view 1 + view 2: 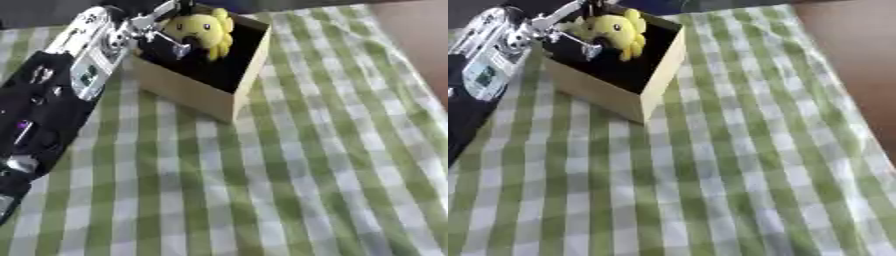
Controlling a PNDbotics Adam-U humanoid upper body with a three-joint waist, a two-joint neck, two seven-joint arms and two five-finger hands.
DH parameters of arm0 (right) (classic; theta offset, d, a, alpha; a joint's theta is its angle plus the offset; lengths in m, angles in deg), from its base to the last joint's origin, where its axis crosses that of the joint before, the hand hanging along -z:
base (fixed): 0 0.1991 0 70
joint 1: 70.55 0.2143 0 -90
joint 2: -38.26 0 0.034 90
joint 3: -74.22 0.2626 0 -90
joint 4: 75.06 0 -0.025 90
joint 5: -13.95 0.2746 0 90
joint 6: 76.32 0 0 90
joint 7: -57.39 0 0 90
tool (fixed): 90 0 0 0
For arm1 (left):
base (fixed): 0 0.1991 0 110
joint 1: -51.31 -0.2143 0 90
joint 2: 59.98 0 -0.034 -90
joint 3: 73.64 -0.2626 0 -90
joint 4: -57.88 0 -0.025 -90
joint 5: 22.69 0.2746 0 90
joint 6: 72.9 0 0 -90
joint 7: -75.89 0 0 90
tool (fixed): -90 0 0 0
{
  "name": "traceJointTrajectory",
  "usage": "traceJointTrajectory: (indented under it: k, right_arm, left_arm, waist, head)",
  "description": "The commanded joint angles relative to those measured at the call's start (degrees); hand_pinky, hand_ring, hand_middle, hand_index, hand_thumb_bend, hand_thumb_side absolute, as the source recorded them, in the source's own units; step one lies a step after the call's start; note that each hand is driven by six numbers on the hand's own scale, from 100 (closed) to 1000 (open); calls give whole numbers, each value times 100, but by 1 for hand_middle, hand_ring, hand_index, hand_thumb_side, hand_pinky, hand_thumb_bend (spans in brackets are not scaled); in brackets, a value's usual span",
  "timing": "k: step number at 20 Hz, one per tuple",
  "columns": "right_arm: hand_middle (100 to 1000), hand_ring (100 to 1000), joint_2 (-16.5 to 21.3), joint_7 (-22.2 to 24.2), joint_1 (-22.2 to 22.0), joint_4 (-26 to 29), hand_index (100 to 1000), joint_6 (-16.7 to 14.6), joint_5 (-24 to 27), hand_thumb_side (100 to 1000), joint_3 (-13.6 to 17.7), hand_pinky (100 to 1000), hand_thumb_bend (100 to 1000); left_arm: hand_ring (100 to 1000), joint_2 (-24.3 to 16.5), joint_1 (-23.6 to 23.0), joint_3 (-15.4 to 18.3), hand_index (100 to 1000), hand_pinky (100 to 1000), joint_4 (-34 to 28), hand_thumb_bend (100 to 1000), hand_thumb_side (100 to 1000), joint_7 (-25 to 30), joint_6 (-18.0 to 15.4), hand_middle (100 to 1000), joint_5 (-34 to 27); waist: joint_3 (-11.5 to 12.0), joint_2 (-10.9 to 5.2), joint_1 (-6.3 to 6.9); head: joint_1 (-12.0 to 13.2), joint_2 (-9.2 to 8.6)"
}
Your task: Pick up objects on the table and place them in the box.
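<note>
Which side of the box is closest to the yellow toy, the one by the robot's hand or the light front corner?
The far side by the left hand. The yellow toy sits at the back of the box, away from the light front corner.

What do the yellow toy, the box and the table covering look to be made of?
Yellow toy: probably plush fabric, going by its soft, rounded, matte look. Box: likely cardboard or thin wood, with flat tan matte walls and a dark inside. Tablecloth: apparently woven cloth in a green-and-white check, with no gloss.
</note>
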Motion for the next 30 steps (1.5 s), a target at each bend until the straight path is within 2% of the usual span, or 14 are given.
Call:
traceJointTrajectory:
  k: [1,2,4,7,9,15,16,20,26,30]
  right_arm:
    - [642,681,41,27,103,117,791,-1,66,833,28,759,100]
    - [641,681,31,34,107,117,791,-1,71,834,25,758,100]
    - [641,680,19,40,90,117,790,5,83,833,29,758,100]
    - [638,678,15,31,64,117,790,22,123,833,45,757,100]
    - [637,678,7,28,66,117,790,29,135,829,48,757,100]
    - [634,676,0,-2,57,117,789,48,146,826,62,756,100]
    - [633,675,1,-4,54,117,789,51,146,826,63,756,100]
    - [632,674,1,-9,36,117,788,64,146,825,66,756,100]
    - [632,675,4,-33,-7,117,788,100,133,822,77,756,100]
    - [634,677,37,-50,-40,117,789,111,109,815,87,758,100]
  left_arm:
    - [570,-39,125,79,534,485,3,106,177,-78,-132,546,121]
    - [590,-37,138,73,562,514,24,258,202,-73,-200,562,168]
    - [598,-43,154,70,580,534,58,351,225,-30,-364,572,298]
    - [610,-49,165,75,606,553,73,428,244,19,-568,587,513]
    - [654,-64,166,61,674,602,90,562,282,121,-672,627,725]
    - [729,-63,184,117,809,635,167,675,312,510,-771,729,1239]
    - [749,-63,186,127,857,644,162,708,325,528,-771,764,1270]
    - [733,-50,199,201,827,631,46,613,316,328,-663,737,1231]
    - [689,-100,221,268,788,599,-360,435,290,-191,-334,699,593]
    - [682,-214,230,296,782,594,-906,428,284,-316,-39,696,-97]
  waist:
    - [-40,-117,-7]
    - [-63,-110,1]
    - [-96,-102,15]
    - [-111,-97,34]
    - [-122,-94,47]
    - [-142,-87,79]
    - [-140,-88,82]
    - [-131,-100,81]
    - [-55,-163,61]
    - [94,-282,1]
  head:
    - [31,-102]
    - [33,-119]
    - [34,-132]
    - [42,-128]
    - [49,-134]
    - [53,-117]
    - [52,-110]
    - [41,-71]
    - [20,15]
    - [27,159]
